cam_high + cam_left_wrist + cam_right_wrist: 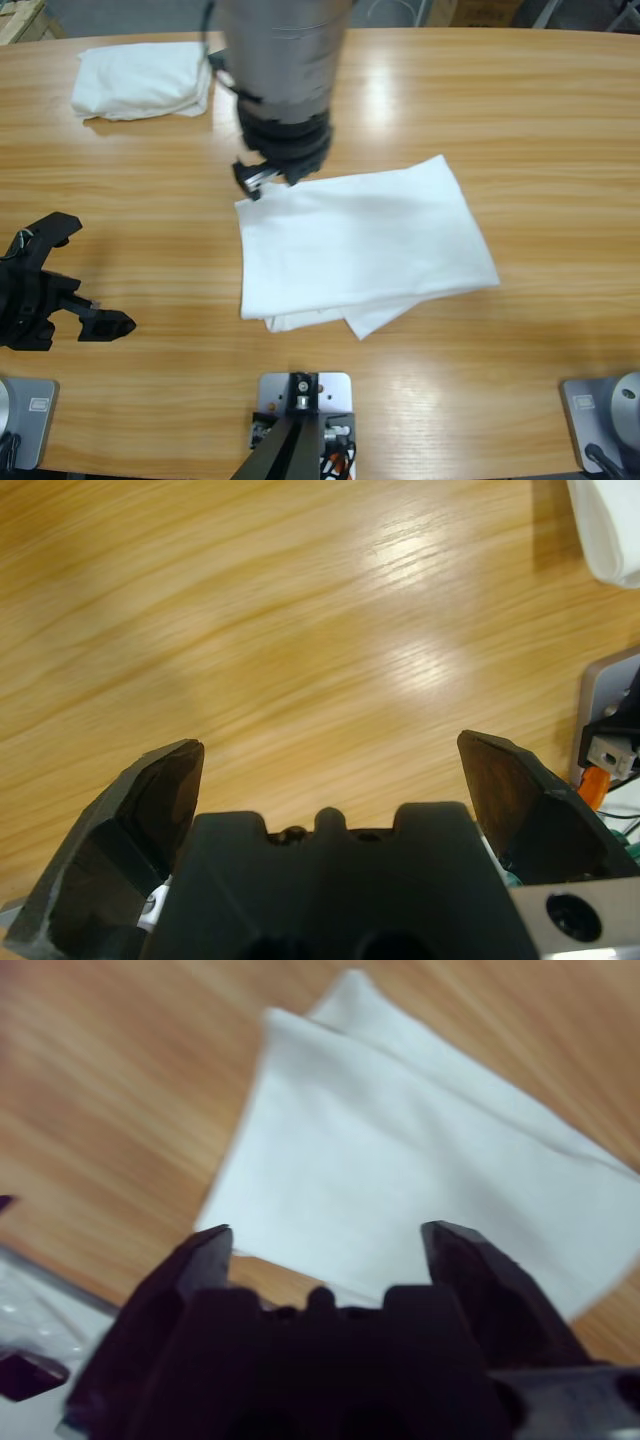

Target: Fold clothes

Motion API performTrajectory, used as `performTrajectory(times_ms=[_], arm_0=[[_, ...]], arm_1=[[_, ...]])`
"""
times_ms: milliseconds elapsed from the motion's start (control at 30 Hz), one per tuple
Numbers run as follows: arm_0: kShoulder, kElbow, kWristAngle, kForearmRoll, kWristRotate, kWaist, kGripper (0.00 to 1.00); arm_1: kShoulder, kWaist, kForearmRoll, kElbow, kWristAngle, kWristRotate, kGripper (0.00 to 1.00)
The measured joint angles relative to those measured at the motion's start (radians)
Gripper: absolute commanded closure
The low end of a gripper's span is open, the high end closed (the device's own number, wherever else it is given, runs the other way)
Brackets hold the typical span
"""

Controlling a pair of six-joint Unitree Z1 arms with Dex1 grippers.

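White T-shirt (365, 245) lies folded at table (560, 130) centre, a second folded shirt (143, 78) stacked at 11 o'clock, so folding looks nearly done; right gripper (325, 1245) and left gripper (330, 770) both gape wide, holding nothing.

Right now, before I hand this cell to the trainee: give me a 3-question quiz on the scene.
1. True or false: the right fingers are shut on the folded T-shirt.
2. How many white cloth bundles lie on the table? A one, B two, C four.
3. Fill in: the left fingers are open over bare ____.

Key: 1 false, they are open. 2 B, counting the far pile. 3 wood.
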Motion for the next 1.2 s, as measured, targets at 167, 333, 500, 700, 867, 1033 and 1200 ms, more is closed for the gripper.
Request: performTrajectory(times_ms=[167,333,500,700,867,1033,1200], arm_0=[[-0.046,-0.009,0.000,-0.016,-0.001,0.000,0.059],[-0.034,-0.108,0.001,-0.051,-0.001,-0.001,0.246],[0.102,-0.272,0.001,-0.085,-0.002,-0.041,1.000],[0.319,-0.401,-0.001,-0.123,-0.020,-0.105,1.000],[0.403,-0.405,-0.010,-0.158,-0.035,-0.144,1.000],[0.468,-0.457,-0.011,-0.172,-0.063,-0.170,1.000],[0.536,-0.474,-0.011,-0.171,-0.079,-0.184,1.000]], arm_1=[[-0.207,-0.148,-0.010,0.221,-0.033,-0.002,1.000],[-0.439,-0.361,-0.164,0.566,0.014,-0.080,1.000],[-0.545,-0.486,-0.362,0.866,0.136,-0.160,1.000],[-0.562,-0.501,-0.648,1.126,0.320,-0.183,1.000],[-0.513,-0.515,-0.777,1.185,0.392,-0.189,1.000],[-0.449,-0.539,-0.825,1.184,0.402,-0.196,1.000],[-0.419,-0.559,-0.831,1.183,0.402,-0.210,1.000]])
